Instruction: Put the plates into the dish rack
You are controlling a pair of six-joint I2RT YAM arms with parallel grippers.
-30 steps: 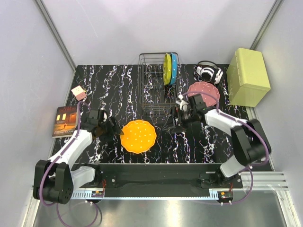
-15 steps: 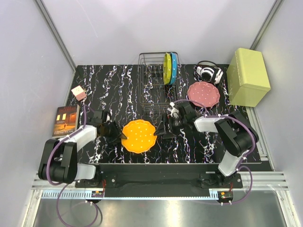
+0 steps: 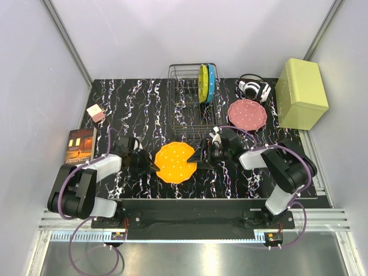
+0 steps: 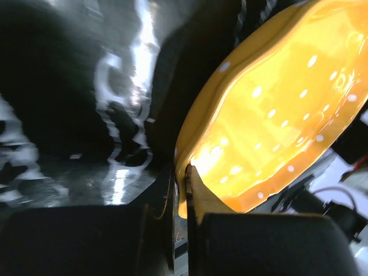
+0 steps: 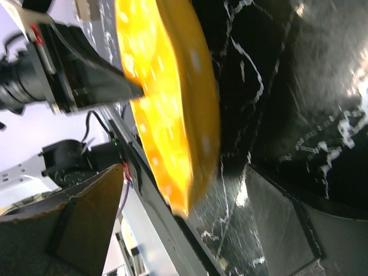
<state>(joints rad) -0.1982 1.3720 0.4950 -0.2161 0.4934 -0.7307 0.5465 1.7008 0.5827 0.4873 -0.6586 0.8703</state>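
The orange plate [image 3: 175, 163] is at the front middle of the table, tilted. My left gripper [image 3: 151, 165] is shut on its left rim, and the left wrist view shows the orange plate [image 4: 270, 115] pinched between the fingertips [image 4: 198, 190]. My right gripper [image 3: 199, 156] is open at the plate's right edge. In the right wrist view the orange plate [image 5: 167, 103] has its rim between the spread fingers [image 5: 80, 224]. The pink plate [image 3: 247, 114] lies flat at the back right. The yellow-green plate [image 3: 202, 83] and the blue plate [image 3: 211, 82] stand upright in the dish rack [image 3: 187, 109].
A book [image 3: 79, 146] and a small pink box [image 3: 95, 112] lie at the left edge. White headphones [image 3: 254, 88] and a pale green box [image 3: 301, 94] sit at the back right, beside the rack.
My left gripper has shut on the orange plate's left rim and the plate has shifted a little right and tilted. My right gripper has moved left and forward to the plate's right edge.
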